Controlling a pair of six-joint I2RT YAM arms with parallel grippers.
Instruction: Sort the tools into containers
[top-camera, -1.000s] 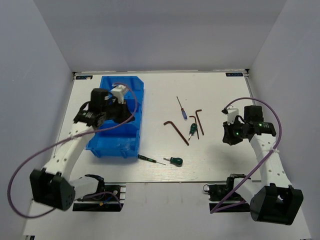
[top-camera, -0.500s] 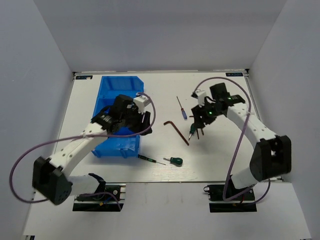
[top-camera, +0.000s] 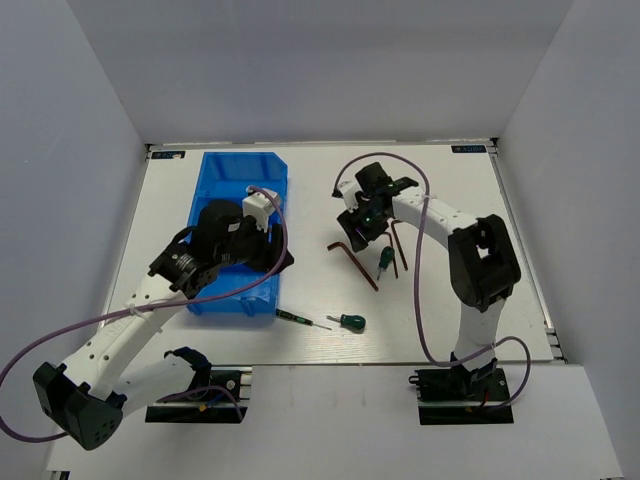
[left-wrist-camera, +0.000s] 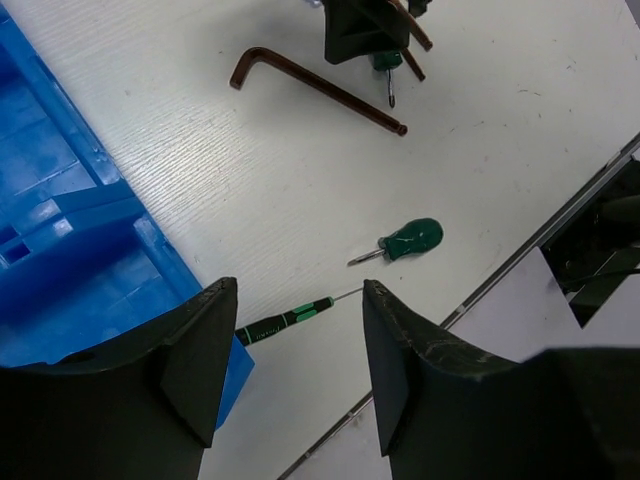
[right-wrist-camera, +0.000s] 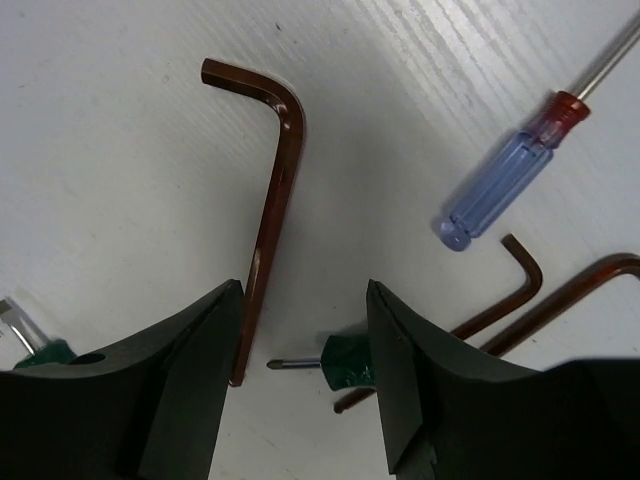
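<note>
Swinging in from the table's right side over the last second, the right gripper (top-camera: 358, 222) now hangs above the central tool cluster in the overhead view. The left gripper (top-camera: 278, 258) has shifted only slightly, still over the blue bins' right edge. Every visible tool lies on the table, so sorting has likely not begun.

Left wrist view: the jaws stand spread and empty, and the slim dark screwdriver (left-wrist-camera: 285, 320) lies between them, beside the bins' corner. A stubby green screwdriver (left-wrist-camera: 410, 240) lies at 2 o'clock from it.

Right wrist view: the jaws are spread and hold nothing. The large hex key (right-wrist-camera: 275, 190) lies toward 11 o'clock and the blue-handled screwdriver (right-wrist-camera: 500, 185) toward 1 o'clock. Both arms look poised for a first pick.
</note>
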